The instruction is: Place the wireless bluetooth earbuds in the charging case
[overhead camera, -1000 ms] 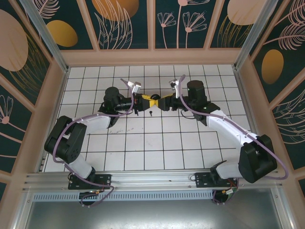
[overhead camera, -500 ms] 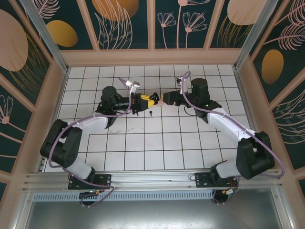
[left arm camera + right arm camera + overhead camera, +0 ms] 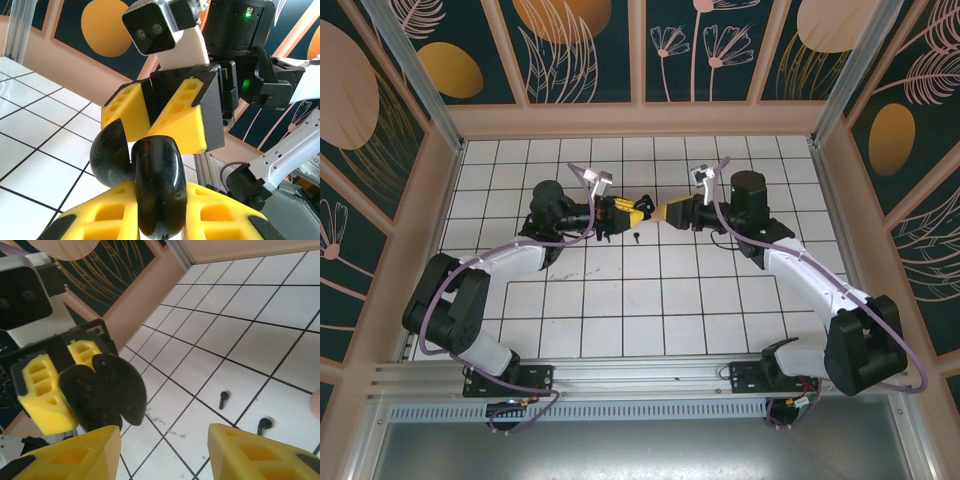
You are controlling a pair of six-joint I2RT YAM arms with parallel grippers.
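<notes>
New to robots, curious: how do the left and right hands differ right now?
The left hand is shut on the black charging case; the right hand is open and holds nothing. The left hand's fingers press close against the case; the right hand's fingers stand wide apart. Both have yellow fingers and face each other over the tiled table.

Table [image 3: 620, 310]: flat top of white square tiles, dark grout lines, grid running wall to wall. Tile surface glossy in left wrist view [image 3: 30, 125].

On tiles, right wrist view:
- black earbud [image 3: 223, 399], stemmed, lying flat inside one tile
- second black earbud [image 3: 264, 425], one tile nearer the camera, apart from first (grout line runs between them)

Top view: small dark speck [image 3: 636, 237] on tile at mid-table; too small to identify.
</notes>
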